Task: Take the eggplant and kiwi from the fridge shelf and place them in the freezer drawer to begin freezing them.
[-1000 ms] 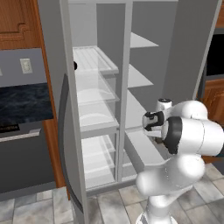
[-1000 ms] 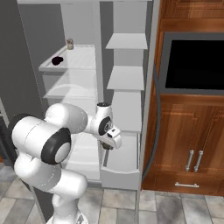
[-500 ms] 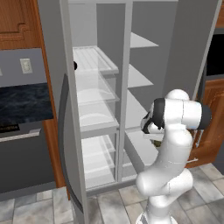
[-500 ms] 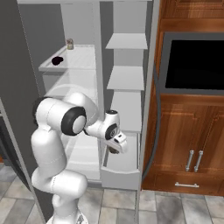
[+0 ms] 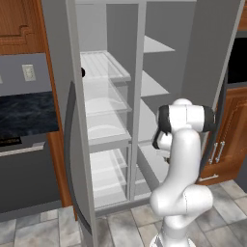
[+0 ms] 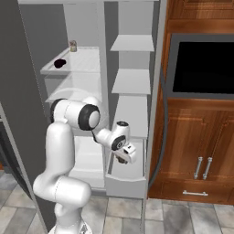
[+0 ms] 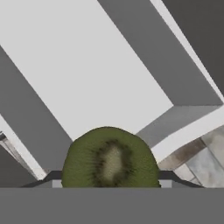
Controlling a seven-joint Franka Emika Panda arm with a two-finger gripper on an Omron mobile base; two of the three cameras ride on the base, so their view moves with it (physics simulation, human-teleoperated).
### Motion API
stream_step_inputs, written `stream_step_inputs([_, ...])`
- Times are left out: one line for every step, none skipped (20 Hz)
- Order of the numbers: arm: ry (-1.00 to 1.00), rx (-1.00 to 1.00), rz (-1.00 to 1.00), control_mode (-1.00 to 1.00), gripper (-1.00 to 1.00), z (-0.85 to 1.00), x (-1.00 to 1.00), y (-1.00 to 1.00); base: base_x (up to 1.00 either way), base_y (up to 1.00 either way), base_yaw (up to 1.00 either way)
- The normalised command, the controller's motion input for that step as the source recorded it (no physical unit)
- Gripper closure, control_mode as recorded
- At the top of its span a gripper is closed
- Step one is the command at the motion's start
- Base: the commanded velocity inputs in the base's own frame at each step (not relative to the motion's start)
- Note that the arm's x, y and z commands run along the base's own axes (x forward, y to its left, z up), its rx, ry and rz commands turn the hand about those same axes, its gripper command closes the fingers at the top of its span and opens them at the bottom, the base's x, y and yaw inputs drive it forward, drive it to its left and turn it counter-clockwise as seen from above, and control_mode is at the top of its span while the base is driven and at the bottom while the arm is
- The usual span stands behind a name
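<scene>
My gripper (image 6: 122,157) is shut on the kiwi (image 7: 109,159), whose green cut face sits between the fingertips in the hand view. It hangs just above the open freezer drawer (image 6: 124,186), a pale grey box at the bottom of the right compartment; the hand view looks down at its grey wall (image 7: 144,57) and pale floor. The eggplant (image 6: 59,63), small and nearly black, lies on the translucent fridge shelf (image 6: 81,64) at the upper left, far above the gripper. In the left base view the shelf (image 5: 103,65) shows, and my own arm hides the gripper.
A small tan jar (image 6: 72,45) stands at the back of the fridge shelf. The open fridge door (image 5: 72,144) stands on the left, wooden cabinets (image 6: 201,155) and a dark oven (image 6: 203,64) on the right. Grey shelves (image 6: 132,82) sit above the drawer.
The arm has straightened upward, its elbow now high. The gripper has moved a little right and down over the drawer, still holding the kiwi.
</scene>
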Motion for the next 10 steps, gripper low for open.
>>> stream_step_inputs([0.0,0.0,0.0,-1.0,1.0,-0.46,0.42,-0.19,0.0,0.0,0.0])
stream_step_inputs([0.0,0.0,0.0,-1.0,1.0,-0.46,0.42,-0.19,0.0,0.0,0.0])
stream_step_inputs([0.01,0.0,0.0,-1.0,1.0,-0.46,0.38,-0.21,0.0,0.0,0.0])
stream_step_inputs([0.01,0.0,0.0,-1.0,1.0,-0.44,0.37,-0.22,0.0,0.0,0.0])
stream_step_inputs([0.02,0.0,0.0,-1.0,1.0,-0.43,0.37,-0.19,0.0,0.0,0.0])
stream_step_inputs([0.03,0.0,0.0,-1.0,1.0,-0.41,0.39,-0.17,0.0,0.0,0.0])
stream_step_inputs([0.03,0.0,0.0,-1.0,1.0,-0.35,0.44,-0.09,0.0,0.0,0.0])
stream_step_inputs([0.03,0.0,0.0,-1.0,1.0,-0.34,0.49,-0.04,0.0,0.0,0.0])
stream_step_inputs([0.04,0.0,0.0,-1.0,1.0,-0.31,0.54,-0.02,0.0,0.0,0.0])
stream_step_inputs([0.05,0.0,0.0,-1.0,1.0,-0.31,0.58,0.0,0.0,0.0,0.0])
